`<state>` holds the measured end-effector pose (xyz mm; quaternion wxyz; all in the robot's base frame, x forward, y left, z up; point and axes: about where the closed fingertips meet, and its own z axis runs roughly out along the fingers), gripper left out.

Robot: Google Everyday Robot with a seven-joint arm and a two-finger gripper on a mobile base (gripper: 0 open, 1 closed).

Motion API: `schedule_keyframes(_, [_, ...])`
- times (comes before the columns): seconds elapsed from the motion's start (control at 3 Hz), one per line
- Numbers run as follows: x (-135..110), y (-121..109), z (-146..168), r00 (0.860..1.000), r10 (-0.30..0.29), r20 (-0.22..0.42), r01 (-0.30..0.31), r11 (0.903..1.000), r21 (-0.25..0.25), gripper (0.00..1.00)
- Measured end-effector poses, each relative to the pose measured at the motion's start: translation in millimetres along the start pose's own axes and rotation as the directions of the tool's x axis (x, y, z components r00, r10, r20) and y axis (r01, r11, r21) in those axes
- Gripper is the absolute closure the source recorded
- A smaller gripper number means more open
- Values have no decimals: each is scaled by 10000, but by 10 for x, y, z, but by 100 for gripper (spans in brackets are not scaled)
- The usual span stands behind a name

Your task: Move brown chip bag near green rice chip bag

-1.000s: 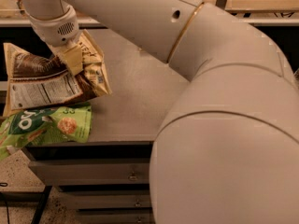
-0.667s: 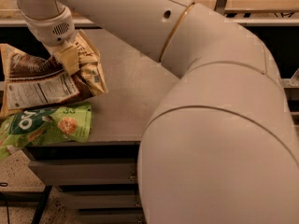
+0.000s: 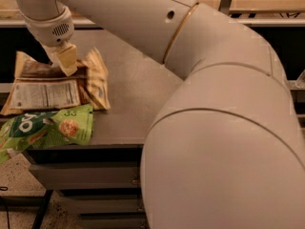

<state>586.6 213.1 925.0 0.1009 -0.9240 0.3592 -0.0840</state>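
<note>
The brown chip bag (image 3: 45,90) is falling from my opening gripper onto the left part of the grey table (image 3: 136,87), with its white nutrition label facing up. The green rice chip bag (image 3: 50,128) lies right in front of it at the table's front left edge, touching or nearly touching it, and its left end hangs over the edge. My gripper (image 3: 64,61) hangs from the wrist (image 3: 50,25) right over the brown bag's upper middle and is at or just above its surface.
My large cream arm (image 3: 214,118) fills the right and middle of the view and hides much of the table. Grey drawers (image 3: 86,175) sit under the table. A wooden shelf (image 3: 267,4) runs along the back. Speckled floor (image 3: 19,175) shows at lower left.
The brown bag has gone from tilted up under the gripper to falling free beside the green bag. The gripper has risen slightly; the arm's elbow has swung slightly to the left.
</note>
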Motion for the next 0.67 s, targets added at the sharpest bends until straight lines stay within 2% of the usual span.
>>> schedule_keyframes(0.33, [-8, -38, 8, 10000, -4, 27, 4, 9999, 147, 0])
schedule_keyframes(0.67, [-8, -39, 8, 10000, -4, 27, 4, 9999, 148, 0])
